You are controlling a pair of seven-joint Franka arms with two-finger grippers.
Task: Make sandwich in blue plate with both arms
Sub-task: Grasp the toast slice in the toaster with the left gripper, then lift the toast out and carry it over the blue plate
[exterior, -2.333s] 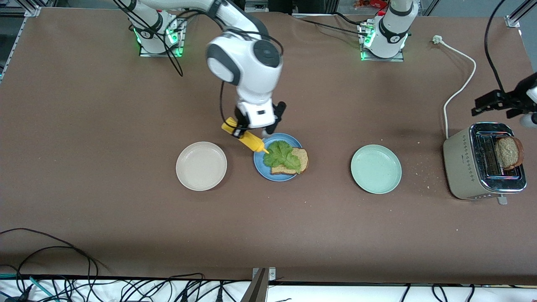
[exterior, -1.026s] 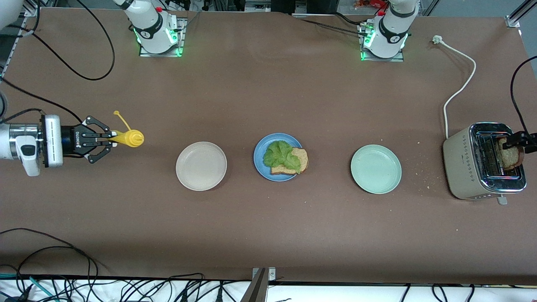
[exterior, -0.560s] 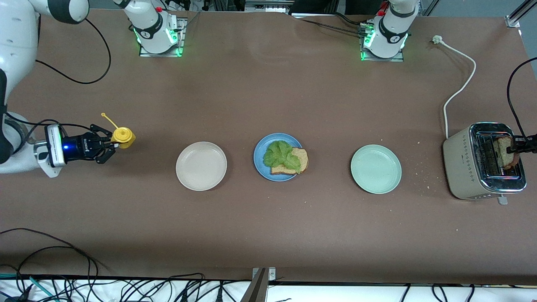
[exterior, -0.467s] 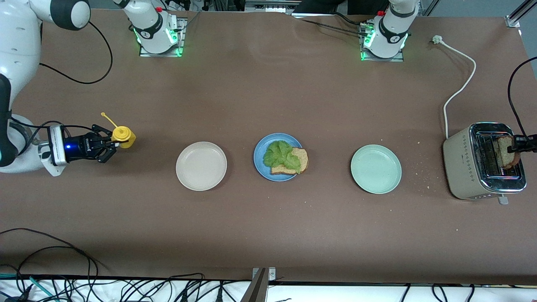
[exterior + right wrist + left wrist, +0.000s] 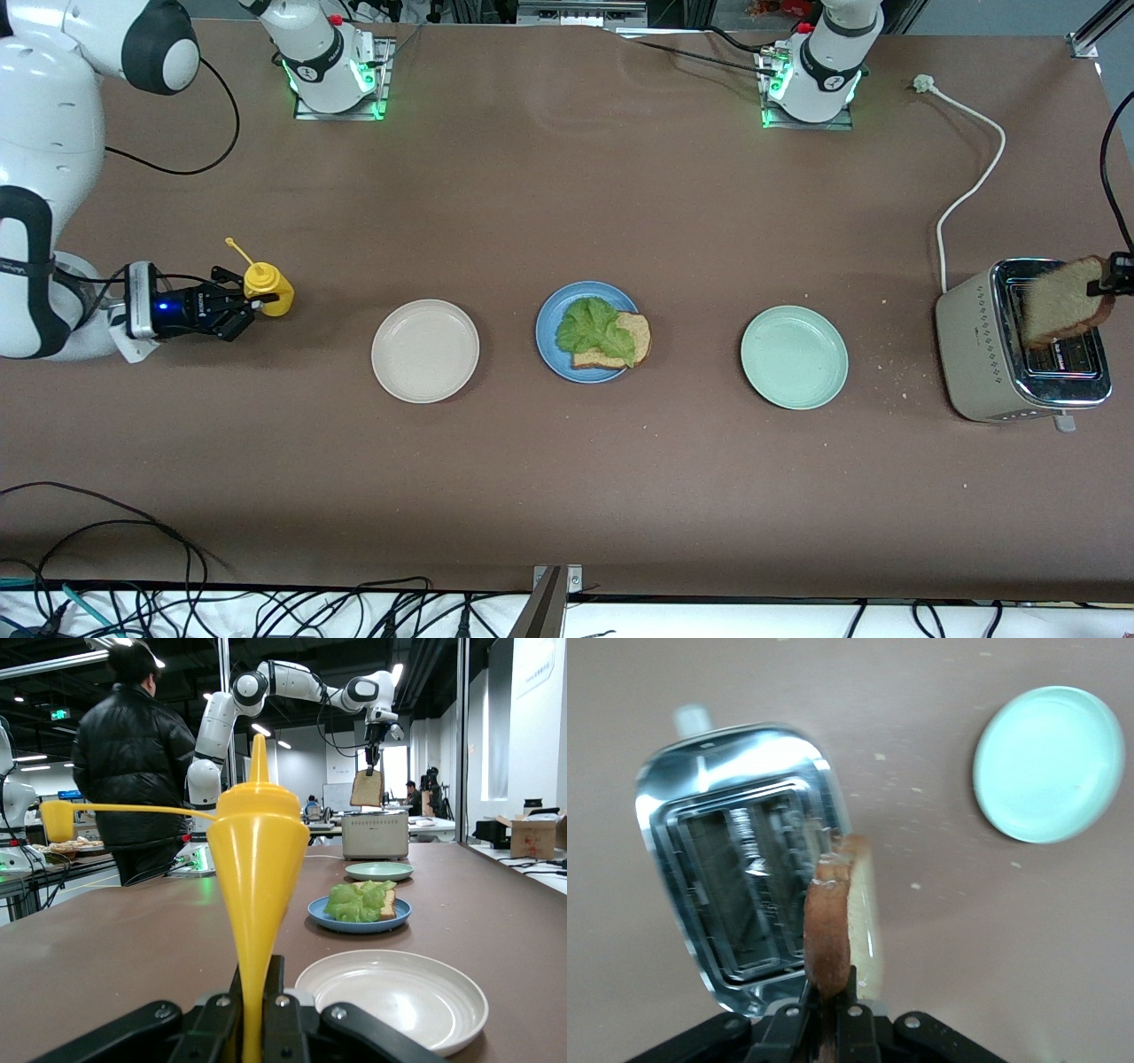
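While left gripper [image 5: 824, 1014] fingers clamp bread slice [image 5: 1059, 301] above toaster [image 5: 983, 363], right gripper [image 5: 244, 306] fingers pinch mustard bottle [image 5: 266, 288], held clear of desk [image 5: 567, 496]; lettuce-topped bread [image 5: 611, 338] on blue plate [image 5: 547, 341].

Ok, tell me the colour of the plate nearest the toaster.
Pale green plate; it shows best in the front view.

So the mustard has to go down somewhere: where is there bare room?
Bare table lies between the beige plate and the mustard bottle in the right tool, and nearer the camera than all plates. The blue plate is taken.
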